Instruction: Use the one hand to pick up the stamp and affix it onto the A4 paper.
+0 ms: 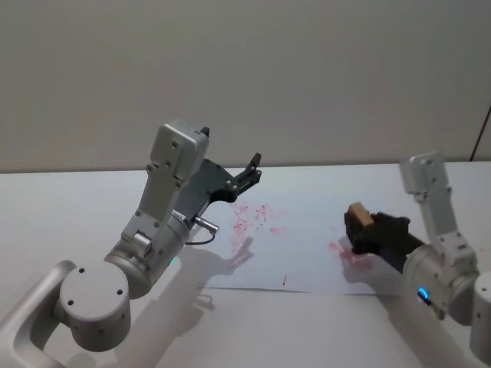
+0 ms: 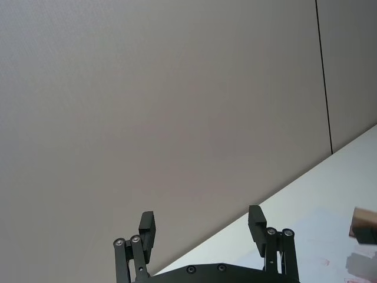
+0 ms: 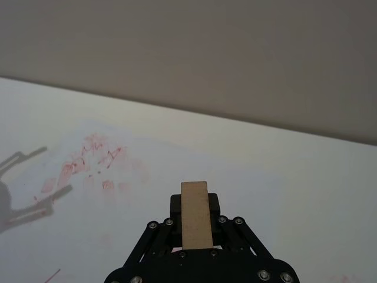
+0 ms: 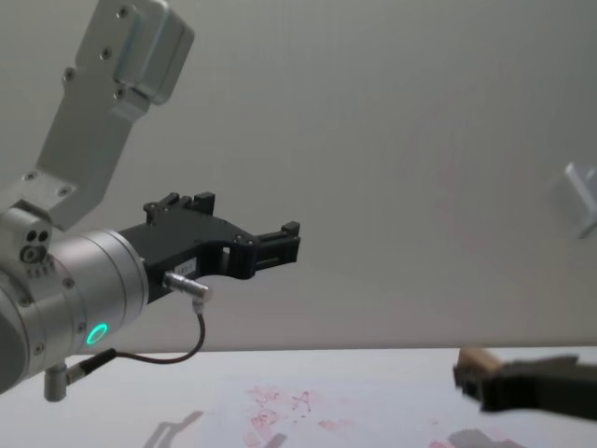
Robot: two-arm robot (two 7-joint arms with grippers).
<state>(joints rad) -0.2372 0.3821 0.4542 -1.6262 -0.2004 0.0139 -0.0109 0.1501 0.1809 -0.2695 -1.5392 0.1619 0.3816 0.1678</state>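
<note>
My right gripper (image 1: 359, 227) is shut on the stamp (image 1: 357, 211), a light-brown wooden block that sticks out past its black fingers (image 3: 196, 221). It hangs a little above the right edge of the A4 paper (image 1: 307, 253), over a pink-red smudge, with its shadow beneath. The paper lies flat on the white table and bears smudgy red marks near its far left part (image 3: 88, 165). My left gripper (image 1: 252, 167) is raised off the table beyond the paper's left side, open and holding nothing (image 2: 201, 221). In the chest view it points right, high above the paper (image 4: 289, 235).
The white table (image 1: 69, 215) runs back to a plain grey wall. My bulky left arm (image 1: 153, 245), with its glowing ring and cable, leans over the table left of the paper. A short dark line (image 1: 285, 280) marks the paper's near edge.
</note>
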